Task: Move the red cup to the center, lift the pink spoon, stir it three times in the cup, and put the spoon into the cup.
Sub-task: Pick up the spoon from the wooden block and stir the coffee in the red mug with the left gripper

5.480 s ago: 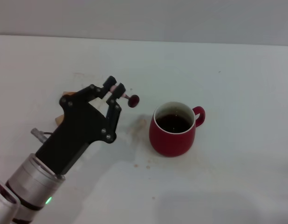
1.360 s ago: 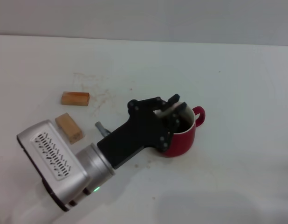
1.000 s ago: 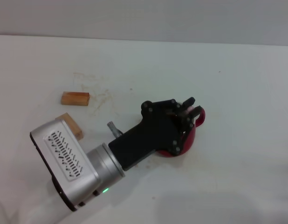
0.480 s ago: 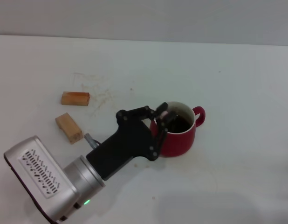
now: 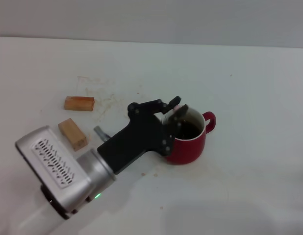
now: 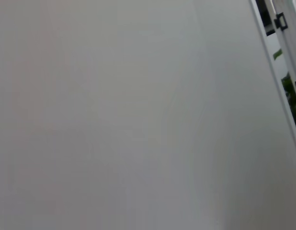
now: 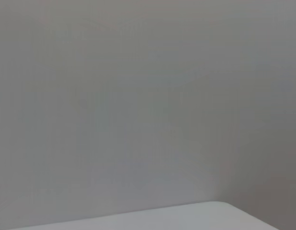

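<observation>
We judge this to be the stirring step, so we want small, level circles that stay off the wall of the red cup [image 5: 183, 139], which stands near the table's [image 5: 249, 88] middle. Our left gripper [image 5: 177, 108] reaches in from the left, tips about level over the near rim. The pink spoon is mostly hidden, but we can tell that the narrow jaws hold it. Our right arm is out of view.

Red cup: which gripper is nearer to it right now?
Left. The left gripper is over the red cup, its fingertips at the cup's mouth. The right gripper shows in no view.
</observation>
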